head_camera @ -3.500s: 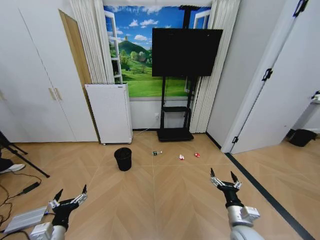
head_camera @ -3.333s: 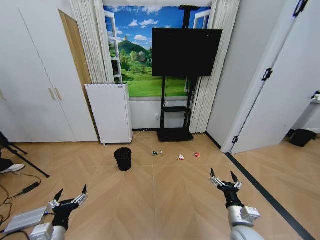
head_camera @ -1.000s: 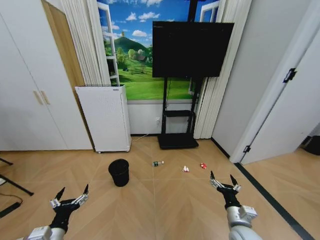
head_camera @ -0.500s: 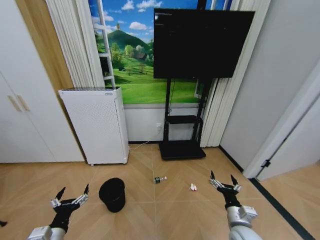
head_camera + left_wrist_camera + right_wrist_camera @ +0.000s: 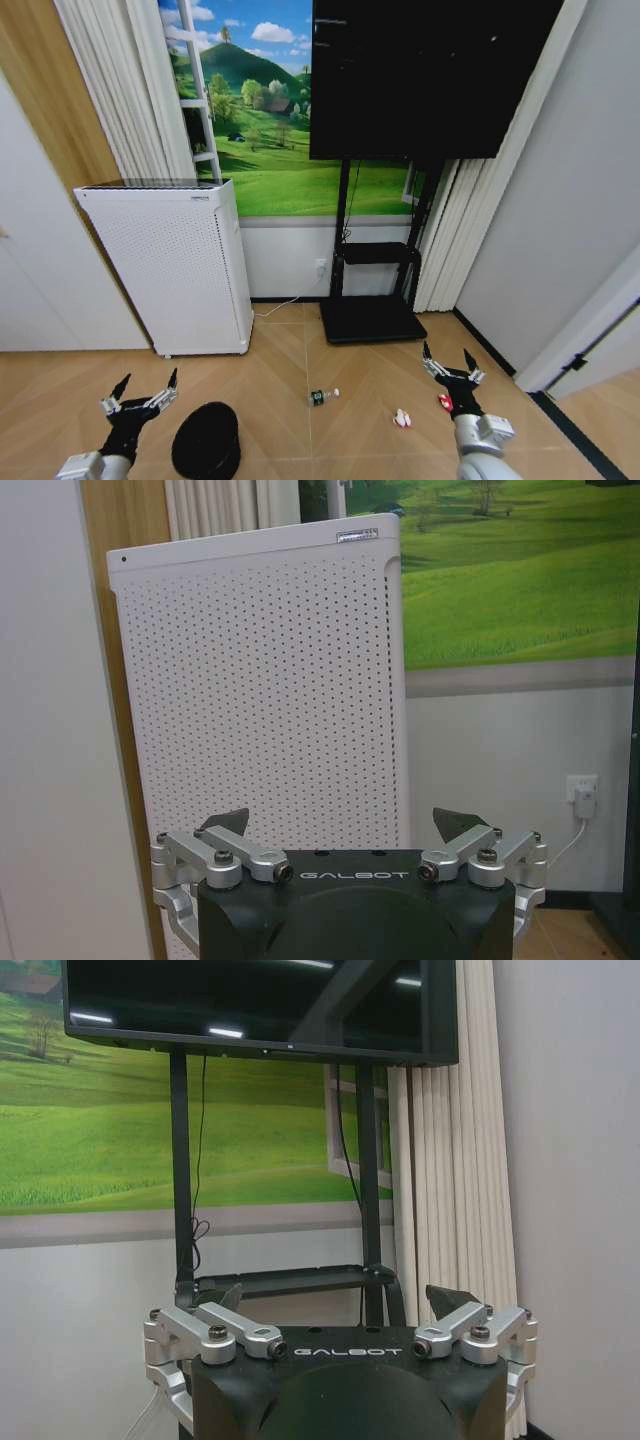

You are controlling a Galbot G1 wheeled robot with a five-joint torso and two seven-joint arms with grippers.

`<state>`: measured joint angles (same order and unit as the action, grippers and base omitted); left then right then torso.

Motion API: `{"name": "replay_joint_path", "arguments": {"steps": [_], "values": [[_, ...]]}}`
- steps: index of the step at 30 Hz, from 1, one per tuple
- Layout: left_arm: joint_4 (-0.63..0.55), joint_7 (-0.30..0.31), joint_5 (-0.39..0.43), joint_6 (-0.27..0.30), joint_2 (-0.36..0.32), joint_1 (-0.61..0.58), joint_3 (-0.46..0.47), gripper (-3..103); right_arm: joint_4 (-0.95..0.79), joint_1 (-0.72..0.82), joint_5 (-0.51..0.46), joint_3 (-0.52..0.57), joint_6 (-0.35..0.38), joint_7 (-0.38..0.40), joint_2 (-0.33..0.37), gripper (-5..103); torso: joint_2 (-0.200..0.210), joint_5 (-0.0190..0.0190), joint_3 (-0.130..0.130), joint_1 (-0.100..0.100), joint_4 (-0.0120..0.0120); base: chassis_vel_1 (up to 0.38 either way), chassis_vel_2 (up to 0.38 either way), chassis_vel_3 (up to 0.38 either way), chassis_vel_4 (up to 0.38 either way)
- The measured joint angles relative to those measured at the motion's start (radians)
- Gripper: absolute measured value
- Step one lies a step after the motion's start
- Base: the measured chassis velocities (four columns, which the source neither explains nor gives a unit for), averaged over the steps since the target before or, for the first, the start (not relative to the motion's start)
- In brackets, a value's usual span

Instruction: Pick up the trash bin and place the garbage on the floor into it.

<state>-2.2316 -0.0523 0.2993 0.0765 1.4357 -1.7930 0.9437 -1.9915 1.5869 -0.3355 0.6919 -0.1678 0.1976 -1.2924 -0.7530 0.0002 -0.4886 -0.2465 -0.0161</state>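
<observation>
Trash bin [image 5: 206, 454] first: I see it low in my head view, a small round black wastebasket standing upright on the floor [image 5: 280, 360], its open mouth toward the camera. It sits just beside my left gripper [image 5: 139, 394], on that gripper's inner side, and apart from it. Nothing touches the bin.

Garbage lies farther toward the middle and right. A tiny clear bottle with a green label [image 5: 321, 397] lies on its side on the parquet, well apart from the bin. A crumpled white-and-red wrapper [image 5: 402, 418] rests beyond it to the right, and a small red wrapper [image 5: 445, 402] lies just beside my right gripper [image 5: 447, 364], partly hidden behind it. All three pieces are on the floor, separate from one another.

Both of my arms are held out low in front of me and neither holds anything. The left gripper has its jaws spread wide, the two dark tips standing clearly apart in the left wrist view [image 5: 343, 824]. The right gripper is the same, jaws wide and empty, seen in the right wrist view [image 5: 338, 1296] too.

Behind the bin stands a white perforated appliance [image 5: 175, 265] against the wall, much larger than the bin. To its right is a black TV stand [image 5: 370, 300] carrying a dark screen [image 5: 425, 75], with a green landscape mural [image 5: 265, 130] behind and pale curtains [image 5: 125, 100] at the left.
</observation>
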Motion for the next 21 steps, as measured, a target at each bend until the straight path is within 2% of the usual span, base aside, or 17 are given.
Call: {"name": "replay_joint_path", "arguments": {"steps": [1,4,5,8,16,21], "values": [[0.000,0.000,0.010,0.000,0.000,0.002,0.001,100,0.000,-0.001,0.000,-0.001,0.000,-0.001,0.000,100,0.000,-0.0013,0.000,0.000,-0.0001,-0.072,0.077,-0.011,-0.048],[-0.001,0.000,0.023,-0.004,0.000,0.004,0.006,100,0.001,-0.005,-0.001,-0.004,0.000,-0.003,0.001,100,0.000,0.0002,0.000,0.001,-0.0001,-0.037,-0.003,-0.021,-0.024],[-0.001,0.002,0.029,-0.006,0.000,0.004,0.008,100,0.002,-0.005,-0.002,-0.004,-0.001,-0.004,0.002,100,0.000,-0.0008,0.001,0.002,-0.0001,0.076,-0.056,-0.070,0.063],[-0.001,0.005,0.031,-0.011,0.000,0.004,0.014,100,0.003,-0.005,-0.005,-0.004,-0.002,-0.005,0.003,100,-0.001,0.0003,0.001,0.002,0.0000,0.086,-0.078,-0.068,0.067],[-0.004,0.028,0.043,-0.024,-0.001,0.009,0.026,100,0.003,-0.006,-0.011,-0.003,-0.013,-0.006,0.002,100,0.000,-0.0002,0.000,0.001,0.0000,0.011,-0.021,-0.016,0.012],[-0.004,0.035,0.050,-0.081,-0.003,0.009,0.031,100,0.002,-0.004,-0.007,0.000,-0.020,-0.014,0.002,100,0.000,-0.0003,0.000,0.001,0.0001,0.000,0.000,0.000,0.000]]}}
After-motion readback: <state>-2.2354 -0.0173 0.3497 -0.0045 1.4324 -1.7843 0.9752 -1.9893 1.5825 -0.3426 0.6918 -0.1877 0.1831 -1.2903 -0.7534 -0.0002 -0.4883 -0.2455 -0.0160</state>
